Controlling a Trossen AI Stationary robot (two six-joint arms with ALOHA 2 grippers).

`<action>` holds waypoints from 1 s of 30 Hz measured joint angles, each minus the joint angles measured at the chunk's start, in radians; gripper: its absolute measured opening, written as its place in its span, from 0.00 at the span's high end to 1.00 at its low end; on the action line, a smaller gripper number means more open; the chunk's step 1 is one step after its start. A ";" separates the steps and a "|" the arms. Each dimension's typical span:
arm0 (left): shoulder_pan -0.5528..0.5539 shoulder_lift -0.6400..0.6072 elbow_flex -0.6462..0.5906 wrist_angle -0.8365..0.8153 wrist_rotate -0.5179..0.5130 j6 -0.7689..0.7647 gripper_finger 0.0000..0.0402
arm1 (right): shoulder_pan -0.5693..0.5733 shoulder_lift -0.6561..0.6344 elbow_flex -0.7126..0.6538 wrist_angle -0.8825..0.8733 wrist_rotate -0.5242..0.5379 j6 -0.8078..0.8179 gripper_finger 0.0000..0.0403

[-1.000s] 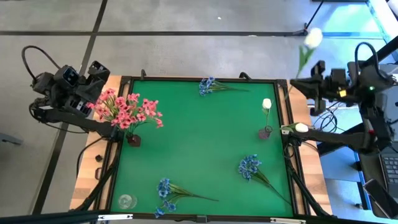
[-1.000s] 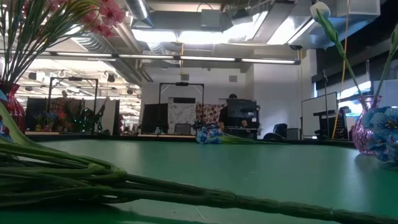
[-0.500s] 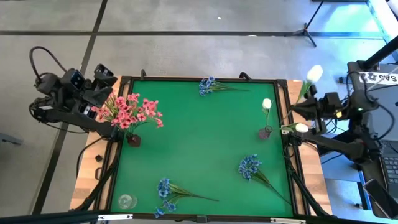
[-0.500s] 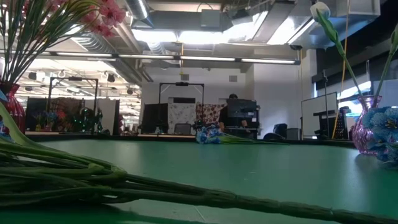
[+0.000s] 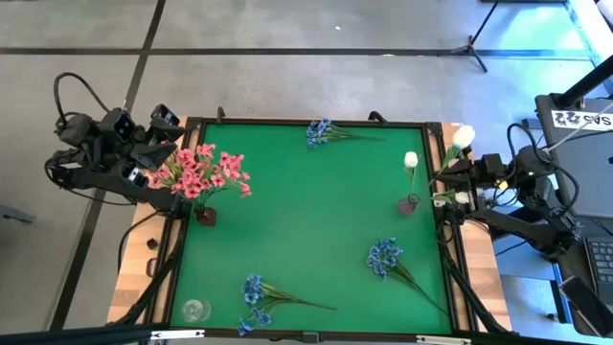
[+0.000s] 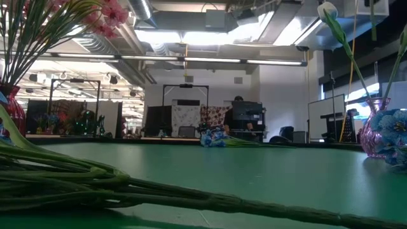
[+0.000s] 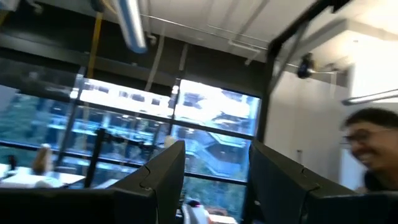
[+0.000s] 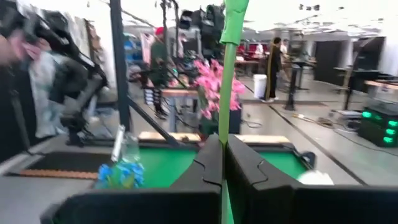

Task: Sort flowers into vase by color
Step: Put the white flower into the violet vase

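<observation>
My right gripper (image 5: 448, 176) hovers over the table's right edge, shut on a white flower whose bud (image 5: 464, 137) points toward the far side. In the right wrist view its green stem (image 8: 227, 62) rises from the gripper (image 8: 222, 142). Just left of it a small pink vase (image 5: 408, 204) holds two white buds (image 5: 411, 159). One of them leans out over the right wooden rim. My left gripper (image 5: 156, 134) is open beside the pink blossoms (image 5: 196, 171), which stand in a dark red vase (image 5: 206, 216). Three blue sprigs (image 5: 321, 131) (image 5: 385, 256) (image 5: 254, 290) lie on the green mat. My right gripper pinches the white flower's thin green stem (image 8: 226, 127) between its two fingers (image 8: 210, 163), which lie across the stem. The flower is lifted clear of the table, its stem slanting from the gripper toward the far right with the bud at the free end.
A small clear glass vase (image 5: 195, 310) stands at the near left corner. The mat's middle (image 5: 306, 206) is bare. In the low view long green stems (image 6: 95, 184) lie in the foreground. A person (image 7: 373, 146) shows beyond the table in the left wrist view.
My right gripper has come down and moved left toward the pink vase, carrying the white flower with it; the bud has dropped from high beyond the far right corner to just above the right rim. My left gripper has shifted slightly toward the pink blossoms.
</observation>
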 joint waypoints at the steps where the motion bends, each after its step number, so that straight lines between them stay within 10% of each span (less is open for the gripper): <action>1: 0.000 0.000 0.000 -0.001 0.019 -0.006 0.57 | 0.000 -0.011 0.000 -0.037 0.021 -0.026 1.00; 30: 0.000 0.000 0.000 -0.020 0.032 0.005 0.57 | 0.000 -0.110 -0.170 -0.034 0.399 0.269 1.00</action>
